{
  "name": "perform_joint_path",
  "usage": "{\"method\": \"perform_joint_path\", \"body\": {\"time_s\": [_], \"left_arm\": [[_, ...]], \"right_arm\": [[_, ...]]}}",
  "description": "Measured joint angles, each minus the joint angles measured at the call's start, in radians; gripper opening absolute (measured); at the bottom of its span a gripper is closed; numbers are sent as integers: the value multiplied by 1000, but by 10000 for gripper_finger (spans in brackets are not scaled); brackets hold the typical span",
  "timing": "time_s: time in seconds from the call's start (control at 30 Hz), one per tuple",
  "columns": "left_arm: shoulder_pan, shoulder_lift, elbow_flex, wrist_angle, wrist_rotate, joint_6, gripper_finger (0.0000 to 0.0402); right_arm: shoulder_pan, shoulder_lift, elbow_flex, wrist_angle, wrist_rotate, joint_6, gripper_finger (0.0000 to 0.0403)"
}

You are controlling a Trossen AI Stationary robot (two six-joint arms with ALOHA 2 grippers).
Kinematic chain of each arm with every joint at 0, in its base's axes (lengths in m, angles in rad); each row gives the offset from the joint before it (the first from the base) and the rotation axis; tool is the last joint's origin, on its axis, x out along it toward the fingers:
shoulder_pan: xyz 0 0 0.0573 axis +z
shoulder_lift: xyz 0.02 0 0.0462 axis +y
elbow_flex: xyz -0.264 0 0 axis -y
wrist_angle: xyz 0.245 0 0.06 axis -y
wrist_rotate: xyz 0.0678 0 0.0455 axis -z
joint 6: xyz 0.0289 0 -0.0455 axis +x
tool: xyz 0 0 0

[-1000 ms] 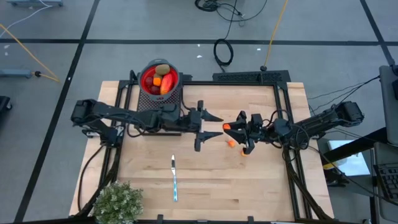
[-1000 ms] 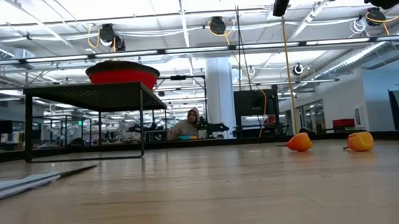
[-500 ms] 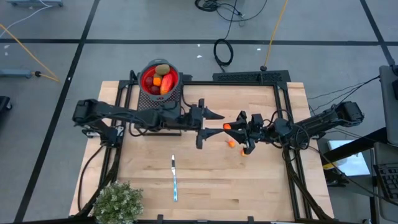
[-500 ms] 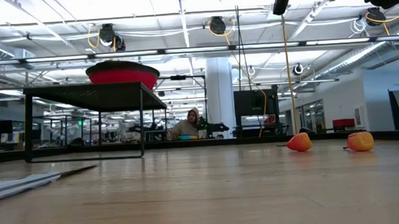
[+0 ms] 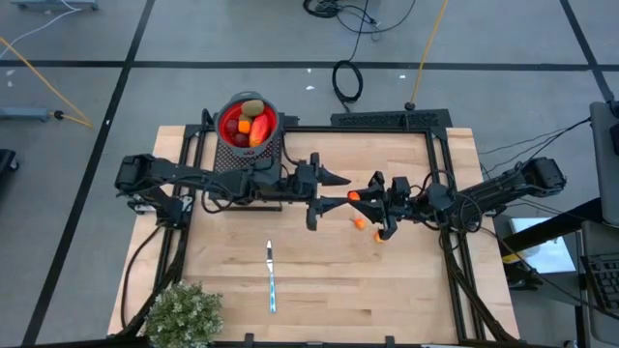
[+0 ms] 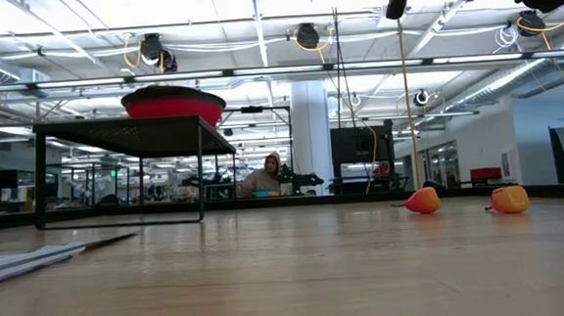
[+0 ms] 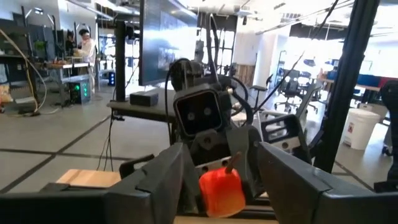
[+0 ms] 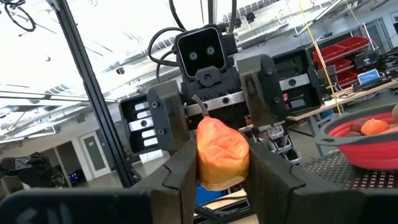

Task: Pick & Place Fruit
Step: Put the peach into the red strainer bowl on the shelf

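Where mesh stands: bowl (image 5: 225, 108) holding fruit (image 5: 249, 124).

the bowl (image 5: 249, 124) of fruit sits on a stand (image 5: 253, 155) at the table's (image 5: 426, 300) back left. the knife (image 5: 272, 277) lies front centre, the plant (image 5: 182, 314) at the front-left corner, two fruit bits (image 5: 360, 222) right of centre.

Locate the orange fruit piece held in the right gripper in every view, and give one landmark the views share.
High view: orange fruit piece at table centre, between the facing grippers.
Low view: not in it; only two loose orange bits lie on the table.
Left wrist view: low centre, beyond this arm's own fingers.
Right wrist view: centre, pinched by the right gripper.
Shared landmark: the red bowl.
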Motion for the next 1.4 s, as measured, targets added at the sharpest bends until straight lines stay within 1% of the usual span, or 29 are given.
{"method": "perform_joint_path", "body": {"time_s": [0.17, 0.27, 0.83, 0.93, 1.0, 1.17, 1.23, 1.4], "left_arm": [[0, 0, 0, -2, 0, 3, 155], [0, 0, 0, -2, 0, 3, 138], [0, 0, 0, 3, 26, 16, 129], [4, 0, 0, 4, 28, 19, 106], [12, 0, 0, 3, 30, 18, 82], [31, 0, 0, 4, 81, 18, 15], [37, 0, 0, 4, 97, 18, 6], [43, 0, 0, 0, 104, 19, 2]], "right_arm": [[0, 0, 0, 0, 1, 0, 107], [0, 0, 0, 0, 2, 0, 108], [-25, 0, 0, 8, 3, 0, 107], [-25, 0, 0, 8, 2, 0, 108], [-25, 0, 0, 8, 2, 0, 106], [-26, 0, 0, 8, 2, 0, 107], [-26, 0, 0, 8, 2, 0, 106], [-39, 0, 0, 8, 0, 0, 108]]}}
